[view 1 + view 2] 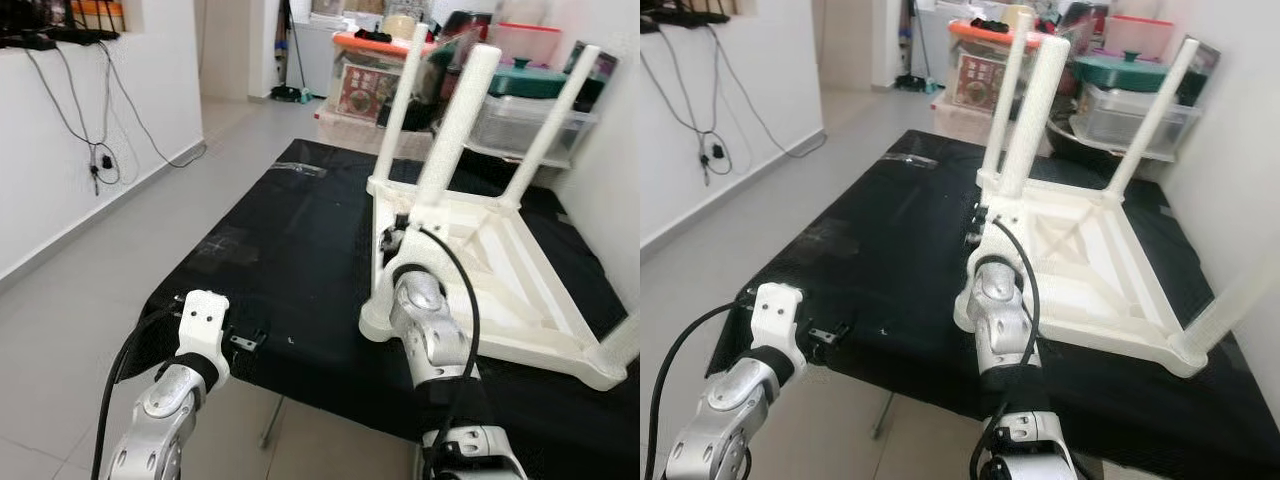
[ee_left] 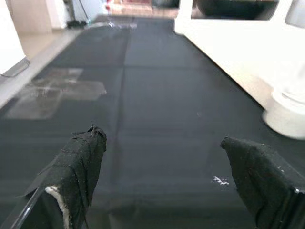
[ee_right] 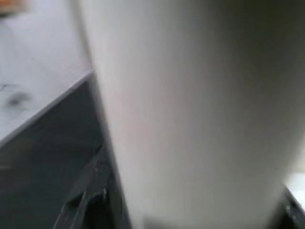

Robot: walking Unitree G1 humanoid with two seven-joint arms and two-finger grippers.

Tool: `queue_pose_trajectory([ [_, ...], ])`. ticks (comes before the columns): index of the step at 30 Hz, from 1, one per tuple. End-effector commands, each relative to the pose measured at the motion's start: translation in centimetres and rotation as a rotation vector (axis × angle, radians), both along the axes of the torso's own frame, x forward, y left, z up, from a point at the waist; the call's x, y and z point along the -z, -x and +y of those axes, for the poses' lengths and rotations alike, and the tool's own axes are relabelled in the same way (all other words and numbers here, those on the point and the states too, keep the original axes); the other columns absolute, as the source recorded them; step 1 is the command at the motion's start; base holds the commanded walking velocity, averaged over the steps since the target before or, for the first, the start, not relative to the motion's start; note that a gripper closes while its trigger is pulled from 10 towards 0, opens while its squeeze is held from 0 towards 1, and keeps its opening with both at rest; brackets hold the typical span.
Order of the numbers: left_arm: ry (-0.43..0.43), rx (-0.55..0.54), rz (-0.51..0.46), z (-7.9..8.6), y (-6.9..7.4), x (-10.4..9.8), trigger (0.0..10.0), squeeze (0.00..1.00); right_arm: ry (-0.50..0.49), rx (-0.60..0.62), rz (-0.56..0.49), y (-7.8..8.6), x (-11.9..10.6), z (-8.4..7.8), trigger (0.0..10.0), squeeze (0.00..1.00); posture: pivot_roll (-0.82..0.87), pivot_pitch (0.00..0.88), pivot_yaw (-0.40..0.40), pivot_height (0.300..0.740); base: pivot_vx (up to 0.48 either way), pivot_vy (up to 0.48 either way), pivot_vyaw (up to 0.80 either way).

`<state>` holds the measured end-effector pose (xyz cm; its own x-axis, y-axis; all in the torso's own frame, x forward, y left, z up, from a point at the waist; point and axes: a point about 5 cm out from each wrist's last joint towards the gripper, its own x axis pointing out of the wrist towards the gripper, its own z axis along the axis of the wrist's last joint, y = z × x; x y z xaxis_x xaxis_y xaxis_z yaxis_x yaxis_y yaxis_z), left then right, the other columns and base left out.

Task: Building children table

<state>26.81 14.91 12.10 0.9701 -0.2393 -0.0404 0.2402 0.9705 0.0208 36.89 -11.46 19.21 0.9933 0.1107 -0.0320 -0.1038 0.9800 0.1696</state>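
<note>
A white children's table (image 1: pixel 520 300) lies upside down on a black-covered worktop (image 1: pixel 280 230), its legs pointing up. My right gripper (image 1: pixel 398 236) is at the base of the near-left leg (image 1: pixel 455 130), shut on it. In the right wrist view that white leg (image 3: pixel 190 105) is very close, with a black finger (image 3: pixel 88 191) beside it. Two more legs (image 1: pixel 402 100) (image 1: pixel 550 125) stand behind it, and a fourth (image 1: pixel 625 345) is at the right edge. My left gripper (image 2: pixel 162 162) is open over the bare black surface near the worktop's front left edge (image 1: pixel 245 340).
Plastic storage boxes and pots (image 1: pixel 365 75) are stacked behind the worktop. Cables (image 1: pixel 95 160) hang on the white wall at left, with open tiled floor (image 1: pixel 90 290) below. A wall stands close on the right.
</note>
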Motion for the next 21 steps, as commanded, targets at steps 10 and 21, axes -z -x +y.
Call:
queue_pose_trajectory([
  [10,0.0,0.016,0.001,-0.6,-0.5,-0.2,10.0,0.0,0.02,-0.803,-0.152,0.7,-0.5,1.6,10.0,0.0,0.11,0.0,-0.095,0.74,0.0,0.0,0.0],
  [21,0.0,0.005,0.01,-0.5,-0.1,0.2,10.0,0.0,0.089,0.292,0.213,-2.4,4.4,-4.0,0.0,0.0,0.11,0.0,-0.098,0.74,0.0,0.0,0.0],
])
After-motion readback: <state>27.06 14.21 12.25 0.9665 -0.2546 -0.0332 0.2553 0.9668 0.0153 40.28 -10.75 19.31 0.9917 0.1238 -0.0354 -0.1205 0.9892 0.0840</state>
